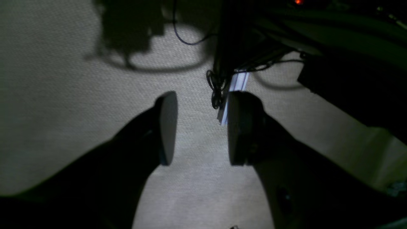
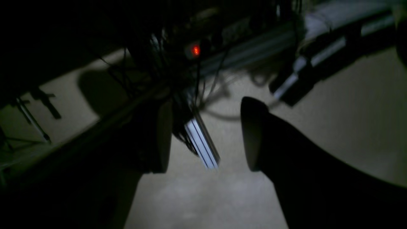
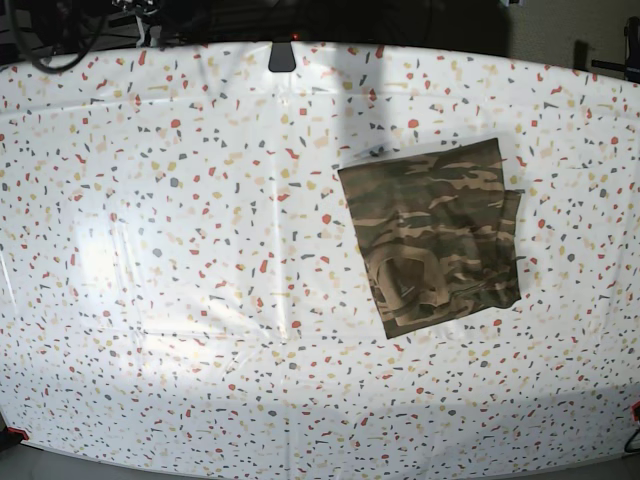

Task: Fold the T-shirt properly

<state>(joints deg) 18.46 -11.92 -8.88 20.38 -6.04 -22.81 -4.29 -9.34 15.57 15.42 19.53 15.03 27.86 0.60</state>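
The camouflage T-shirt (image 3: pixel 435 235) lies folded into a rough rectangle on the right half of the speckled table (image 3: pixel 200 250) in the base view, its tan collar showing near the front. No arm appears in that view. In the left wrist view my left gripper (image 1: pixel 200 127) hangs open over beige floor with nothing between its dark fingers (image 1: pixel 167 127). The right wrist view shows my right gripper (image 2: pixel 206 135) open too, empty, over the same kind of floor.
Under both wrists stand a metal frame rail (image 2: pixel 203 146), dangling cables (image 1: pixel 216 89) and a box with a red light (image 2: pixel 195 50). A small black mount (image 3: pixel 282 55) sits at the table's far edge.
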